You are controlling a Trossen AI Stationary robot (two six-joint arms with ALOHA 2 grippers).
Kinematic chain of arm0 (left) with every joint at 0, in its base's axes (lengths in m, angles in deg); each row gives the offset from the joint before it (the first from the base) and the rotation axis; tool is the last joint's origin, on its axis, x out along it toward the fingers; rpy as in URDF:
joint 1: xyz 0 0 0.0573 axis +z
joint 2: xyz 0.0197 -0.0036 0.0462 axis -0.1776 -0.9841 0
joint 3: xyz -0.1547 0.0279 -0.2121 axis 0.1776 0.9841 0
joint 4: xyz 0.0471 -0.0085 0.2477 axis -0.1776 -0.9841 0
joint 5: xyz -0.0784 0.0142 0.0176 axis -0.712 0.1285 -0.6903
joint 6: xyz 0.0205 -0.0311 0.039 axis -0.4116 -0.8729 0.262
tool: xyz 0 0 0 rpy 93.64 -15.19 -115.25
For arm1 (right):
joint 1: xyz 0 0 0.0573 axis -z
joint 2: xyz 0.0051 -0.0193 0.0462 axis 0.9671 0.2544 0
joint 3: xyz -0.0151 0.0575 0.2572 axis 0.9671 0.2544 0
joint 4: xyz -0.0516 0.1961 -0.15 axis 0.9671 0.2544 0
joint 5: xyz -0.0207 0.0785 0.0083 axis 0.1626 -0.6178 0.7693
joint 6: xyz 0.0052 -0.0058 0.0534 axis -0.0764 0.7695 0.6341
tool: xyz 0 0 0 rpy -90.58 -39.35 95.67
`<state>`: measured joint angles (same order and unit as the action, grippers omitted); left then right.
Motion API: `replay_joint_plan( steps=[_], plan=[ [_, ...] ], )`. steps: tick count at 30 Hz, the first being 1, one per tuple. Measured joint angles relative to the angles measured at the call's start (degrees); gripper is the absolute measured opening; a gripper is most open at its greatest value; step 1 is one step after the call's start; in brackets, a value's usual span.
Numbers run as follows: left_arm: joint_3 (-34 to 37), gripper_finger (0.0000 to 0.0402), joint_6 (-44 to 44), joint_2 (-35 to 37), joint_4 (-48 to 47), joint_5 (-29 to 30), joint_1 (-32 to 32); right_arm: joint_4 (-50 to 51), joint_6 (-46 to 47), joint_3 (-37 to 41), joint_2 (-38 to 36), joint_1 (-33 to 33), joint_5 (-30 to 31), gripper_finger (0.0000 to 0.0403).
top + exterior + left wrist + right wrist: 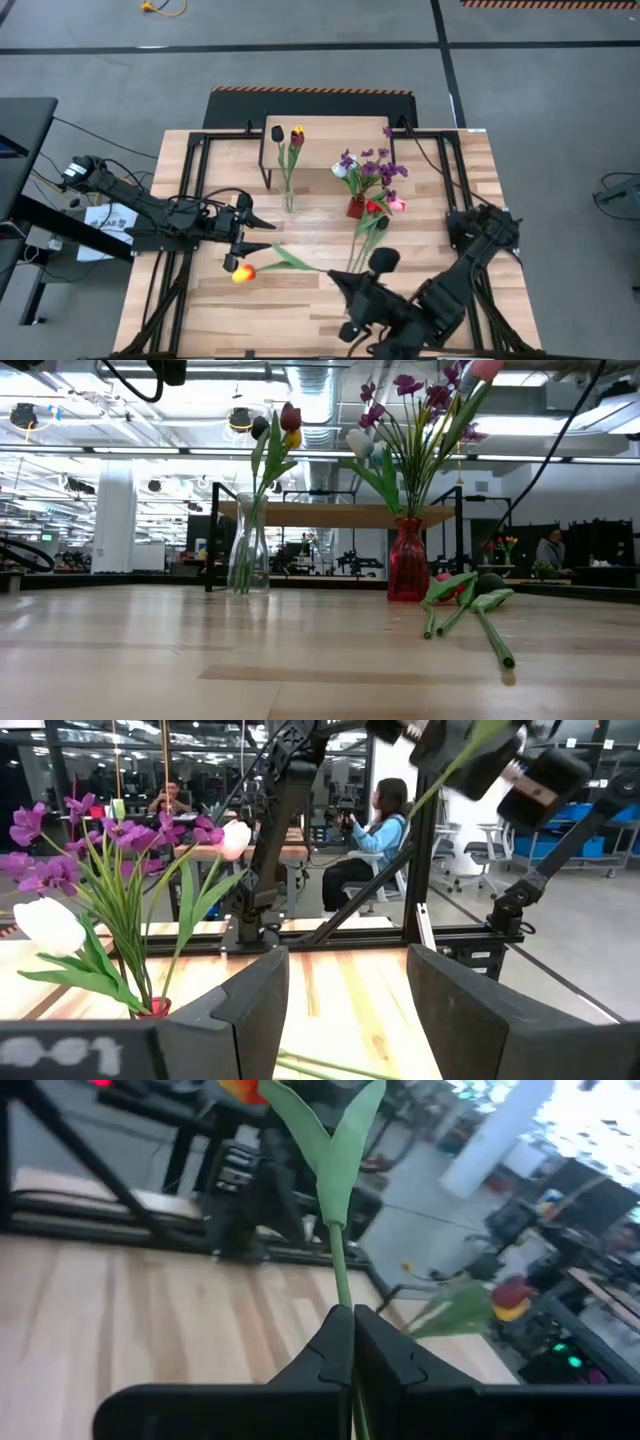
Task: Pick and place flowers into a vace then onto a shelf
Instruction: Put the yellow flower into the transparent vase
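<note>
Best kept slow here: stem upright, tip steered down into the clear glass vase (288,200) in front of the small light-wood shelf (310,143). Right gripper (352,1342) clamped shut on the green stem of the orange-and-yellow tulip (243,272) (head near the left arm). Left gripper (262,232) parted, holding nothing, hovering just above that bloom.

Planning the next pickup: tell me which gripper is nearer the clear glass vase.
Left. The left gripper hovers open just beside the clear glass vase, toward the table's near side. The right gripper is farther off, shut on the orange tulip stem.
</note>
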<state>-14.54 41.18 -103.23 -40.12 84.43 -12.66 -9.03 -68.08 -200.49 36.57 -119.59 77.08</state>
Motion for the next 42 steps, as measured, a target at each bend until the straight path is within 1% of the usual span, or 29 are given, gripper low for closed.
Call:
replay_joint_plan(
  steps=[2, 4, 6, 8, 9, 11, 13, 15, 17, 18, 20, 23, 25, 28, 32, 35, 38, 40, 42],
  plan=[
    [0.0, 0.0194, 0.3, 0.0, 0.5, 0.0, 0.0, 0.0, 4.8, 4.5, -1.5, -0.4, 2.6, 0.0000],
    [0.0, 0.0194, 0.5, 0.0, 1.0, 0.0, 0.0, 0.2, 12.0, 10.0, -2.9, -0.4, 6.8, 0.0000],
    [0.0, 0.0194, 0.5, 0.0, 1.1, 0.0, 0.0, 1.5, 21.4, 16.0, -4.2, -0.4, 12.1, 0.0000],
    [0.0, 0.0194, 0.6, 0.0, 1.1, 0.0, 0.0, 3.8, 33.3, 22.4, -5.8, -0.4, 17.5, 0.0000],
    [0.0, 0.0194, 0.6, 0.0, 1.1, 0.0, 0.0, 4.1, 39.7, 25.4, -6.5, -0.4, 19.2, 0.0000],
    [0.0, 0.0194, 0.8, 0.0, 1.1, 0.0, 0.0, 4.1, 50.4, 30.5, -7.3, -0.2, 19.7, 0.0000],
    [0.0, 0.0194, 1.7, 0.0, 1.1, 0.0, 0.0, 3.3, 57.8, 34.2, -7.1, 0.8, 19.6, 0.0000],
    [0.0, 0.0194, 2.5, 0.0, 1.2, 0.0, 0.0, 0.8, 62.6, 36.3, -6.4, 2.5, 19.7, 0.0000],
    [0.0, 0.0194, 2.9, 0.0, 1.2, 0.1, 0.0, -1.8, 63.5, 37.8, -5.6, 4.5, 19.7, 0.0000],
    [0.0, 0.0194, 2.9, 0.0, 1.2, 0.1, 0.0, -3.5, 63.5, 37.8, -5.0, 5.4, 19.9, 0.0000],
    [0.0, 0.0194, 2.9, 0.0, 1.2, 0.1, 0.0, -3.8, 63.4, 38.0, -4.3, 6.6, 19.8, 0.0000],
    [0.0, 0.0194, 2.9, 0.0, 0.9, 0.1, 0.0, -8.4, 58.6, 37.6, -4.6, 7.4, 20.1, 0.0000],
    [0.0, 0.0194, 2.9, -0.2, 1.0, 0.1, 0.0, -13.3, 52.8, 37.6, -4.5, 7.6, 20.1, 0.0000],
    [0.0, 0.0194, 2.8, -1.6, 1.8, 1.1, 0.0, -22.0, 41.1, 37.6, -4.5, 7.9, 20.1, 0.0000],
    [0.0, 0.0194, 1.9, -5.6, 7.9, 4.4, 0.1, -33.7, 26.2, 37.6, -4.5, 8.5, 20.1, 0.0000],
    [0.0, 0.0194, 1.8, -8.5, 13.4, 5.2, 0.1, -39.2, 18.4, 37.6, -4.5, 8.6, 20.1, 0.0000],
    [0.0, 0.0194, 1.8, -10.5, 16.8, 5.1, 0.1, -43.6, 12.1, 37.6, -4.5, 8.4, 19.8, 0.0000],
    [0.0, 0.0194, 1.8, -11.4, 18.3, 5.1, 0.5, -46.7, 8.2, 37.6, -4.5, 8.4, 17.5, 0.0000],
    [0.0, 0.0194, 1.7, -11.8, 18.9, 5.1, 0.9, -50.5, 4.0, 37.6, -4.5, 8.7, 13.7, 0.0000]
  ],
)
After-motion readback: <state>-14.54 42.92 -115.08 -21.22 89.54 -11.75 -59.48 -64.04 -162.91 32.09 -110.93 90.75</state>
